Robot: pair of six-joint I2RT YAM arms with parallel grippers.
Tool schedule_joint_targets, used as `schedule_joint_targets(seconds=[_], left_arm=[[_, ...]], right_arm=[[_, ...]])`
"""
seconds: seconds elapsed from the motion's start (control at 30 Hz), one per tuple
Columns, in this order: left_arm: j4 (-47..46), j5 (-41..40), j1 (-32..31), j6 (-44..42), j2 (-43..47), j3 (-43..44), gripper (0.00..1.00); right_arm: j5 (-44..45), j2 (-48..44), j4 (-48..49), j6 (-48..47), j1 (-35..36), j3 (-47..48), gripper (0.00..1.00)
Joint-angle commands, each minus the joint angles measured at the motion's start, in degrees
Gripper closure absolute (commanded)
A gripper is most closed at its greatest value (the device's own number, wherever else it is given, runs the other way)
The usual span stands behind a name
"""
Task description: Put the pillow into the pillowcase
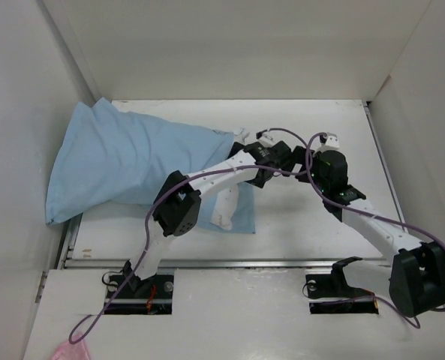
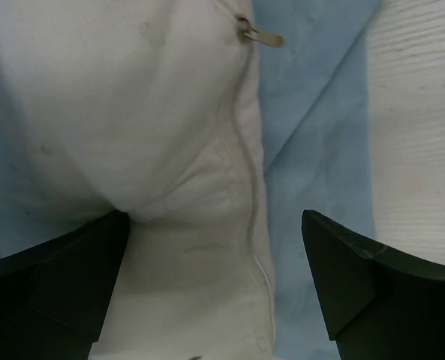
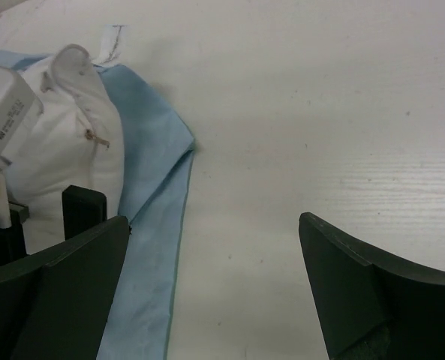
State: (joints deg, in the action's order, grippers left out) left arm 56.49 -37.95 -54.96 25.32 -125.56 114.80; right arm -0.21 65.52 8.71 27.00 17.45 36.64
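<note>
- White walls boxed in the pale bench (image 1: 305, 225). I judged the job mostly done, because the thin light-blue cloth pillowcase (image 1: 124, 161) bulged as if filled.
- One end of the plump white rectangular pillow (image 2: 132, 112) poked out of the opening, so tucking it in was left to do.
- My left tool (image 2: 214, 221) was spread wide, straddling that exposed end. The right tool (image 3: 214, 225) was spread too, over the bench just beside the case's edge.

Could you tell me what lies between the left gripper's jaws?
The white pillow and a strip of blue pillowcase, shown in the left wrist view.
</note>
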Motion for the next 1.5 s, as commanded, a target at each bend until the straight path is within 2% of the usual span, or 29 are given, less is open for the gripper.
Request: schedule_joint_targets(seconds=[0.0, 0.1, 0.17, 0.2, 0.23, 0.27, 0.3, 0.37, 0.47, 0.57, 0.67, 0.73, 0.9, 0.97, 1.1, 1.2, 1.27, 1.37, 1.43, 1.47], left_arm=[[7.8, -5.2, 3.3, 9.8, 3.0, -4.0, 0.00], [7.2, -6.7, 6.2, 10.7, 3.6, -11.3, 0.00], [6.5, -6.7, 7.8, 11.3, 2.7, -12.8, 0.00], [5.6, -7.2, 7.8, 10.8, 2.2, -13.9, 0.05], [5.6, -7.2, 8.4, 10.8, 1.6, -13.9, 0.18], [5.6, -7.2, 8.9, 10.2, 0.3, -13.9, 0.62], [6.2, -8.2, 8.9, 11.3, -0.2, -13.4, 1.00], [7.8, -12.0, 8.9, 12.8, -0.2, -10.3, 1.00], [8.4, -12.4, 7.0, 8.9, 3.9, -1.8, 1.00], [6.4, -15.9, 4.3, 4.0, 11.4, 7.5, 1.00], [2.9, -15.1, 3.2, -0.7, 18.4, 13.1, 1.00], [-1.8, -13.3, 3.2, -5.1, 23.5, 13.2, 1.00], [-7.9, -5.3, 2.7, -9.0, 28.9, 12.9, 1.00], [-10.3, -5.3, 1.4, -9.5, 30.2, 11.3, 1.00], [-10.9, -4.2, 1.4, -9.5, 28.9, 11.8, 1.00], [-10.9, -3.4, 1.4, -10.1, 28.3, 11.8, 1.00], [-11.4, -2.3, 1.4, -10.1, 28.3, 11.8, 1.00], [-12.8, -0.9, 1.4, -9.5, 28.3, 9.9, 1.00], [-13.9, -0.4, 1.4, -9.5, 28.3, 9.3, 1.00], [-14.9, 0.6, 1.4, -9.5, 28.3, 8.3, 1.00]], right_arm=[[-0.3, 0.2, -0.8, 0.1, -0.2, 1.9, 0.00], [-0.9, 0.2, -0.8, 0.1, -0.2, 1.4, 0.00], [-1.9, 0.2, -0.1, 0.1, -0.2, 1.4, 0.00], [-2.5, 0.2, 0.6, 0.1, -0.2, 1.4, 0.00], [-2.5, 0.2, 0.6, 0.1, -0.2, 1.4, 0.00], [-2.5, 0.2, 0.6, 0.1, -0.2, 1.4, 0.00], [-3.2, -0.5, 0.6, -0.5, -0.2, 1.4, 0.00], [-3.2, -1.1, 1.1, -1.5, -0.2, 0.8, 0.00], [-5.8, -2.1, 2.9, -5.3, -0.2, 0.3, 0.00], [-10.7, -2.7, 4.6, -9.2, -0.2, -0.3, 0.00], [-18.6, -2.7, 8.3, -10.7, -0.2, -0.9, 0.01], [-24.1, -1.1, 10.3, -11.4, 0.8, -0.9, 0.05], [-24.1, 4.3, 10.3, -12.0, 6.2, 4.5, 0.13], [-23.6, 5.5, 9.5, -12.0, 9.8, 6.8, 0.17], [-17.5, 7.8, 5.8, -12.0, 15.8, 12.3, 0.21], [-13.4, 7.8, 4.8, -9.9, 17.7, 12.9, 0.21], [-9.0, 7.3, 0.2, -9.9, 17.7, 14.5, 0.21], [4.3, 3.5, -10.4, -9.3, 17.7, 16.8, 0.10], [13.7, 1.0, -14.5, -7.9, 17.7, 16.8, 0.07], [15.7, -0.3, -17.1, -7.4, 17.2, 16.0, 0.06]])
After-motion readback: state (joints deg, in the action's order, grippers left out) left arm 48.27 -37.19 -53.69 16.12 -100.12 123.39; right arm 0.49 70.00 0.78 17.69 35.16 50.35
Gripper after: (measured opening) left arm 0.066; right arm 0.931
